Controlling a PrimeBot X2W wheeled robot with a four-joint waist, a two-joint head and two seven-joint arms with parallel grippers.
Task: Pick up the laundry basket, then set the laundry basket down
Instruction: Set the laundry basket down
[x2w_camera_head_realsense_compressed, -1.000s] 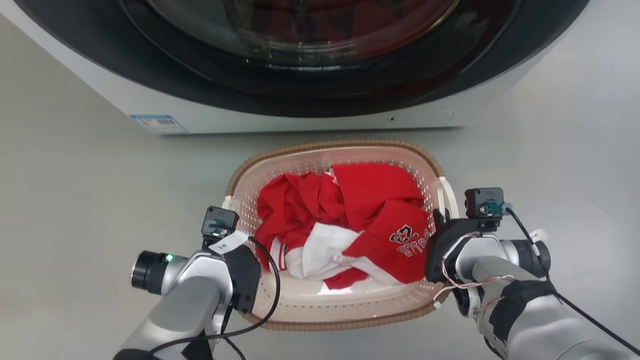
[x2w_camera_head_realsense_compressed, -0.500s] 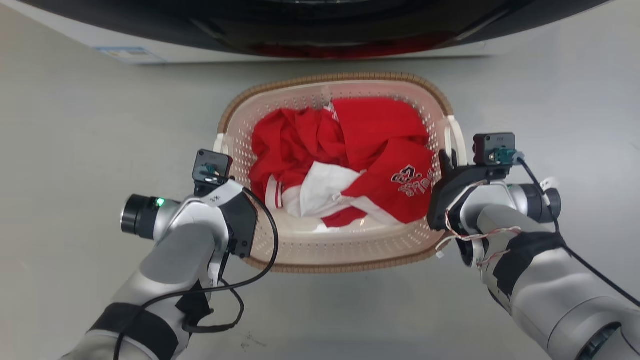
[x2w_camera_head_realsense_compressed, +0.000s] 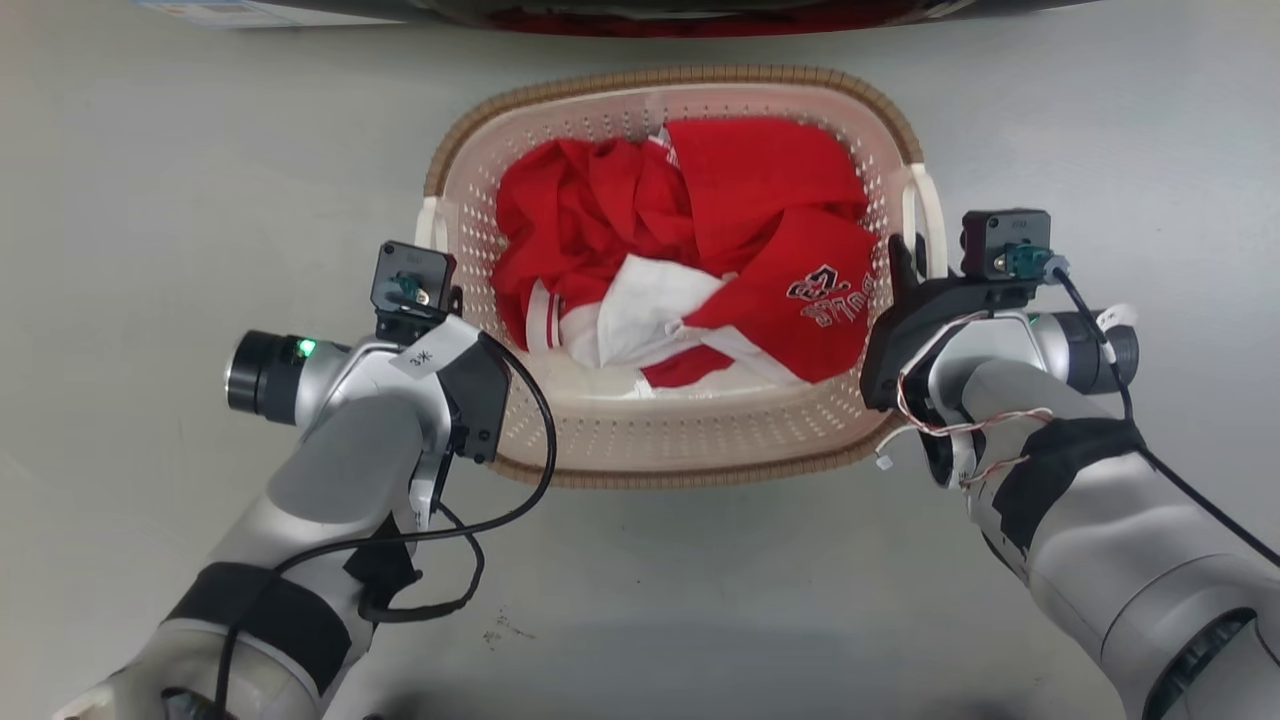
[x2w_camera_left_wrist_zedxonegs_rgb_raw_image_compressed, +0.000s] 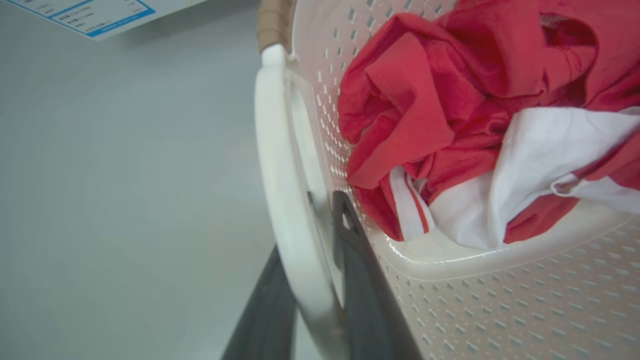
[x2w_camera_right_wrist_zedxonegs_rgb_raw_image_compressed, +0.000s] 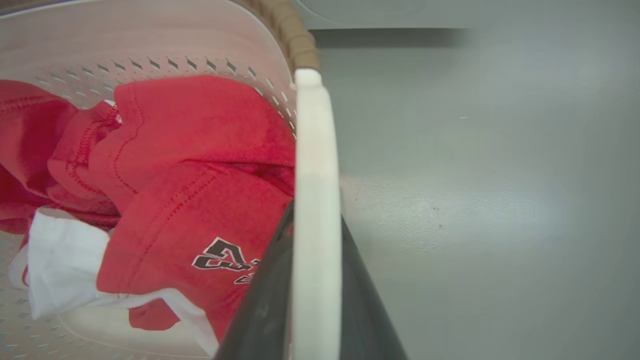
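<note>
Cream perforated plastic laundry basket (x2w_camera_head_realsense_compressed: 660, 76), brown-rimmed, holding red-and-white garments (x2w_camera_head_realsense_compressed: 700, 230), sits between both arms over grey floor (x2w_camera_head_realsense_compressed: 150, 200); left pincer (x2w_camera_left_wrist_zedxonegs_rgb_raw_image_compressed: 310, 225) and right pincer (x2w_camera_right_wrist_zedxonegs_rgb_raw_image_compressed: 316, 215) each clench one of its white side handles (x2w_camera_head_realsense_compressed: 925, 215).

The floor (x2w_camera_head_realsense_compressed: 150, 150) was smooth, pale grey and glossy, with small dark scuff marks (x2w_camera_head_realsense_compressed: 497, 628) toward its near side. The washing machine (x2w_camera_head_realsense_compressed: 700, 12) stood at its far edge. Whether the laundry basket (x2w_camera_head_realsense_compressed: 680, 440) touched the floor could not be told.
</note>
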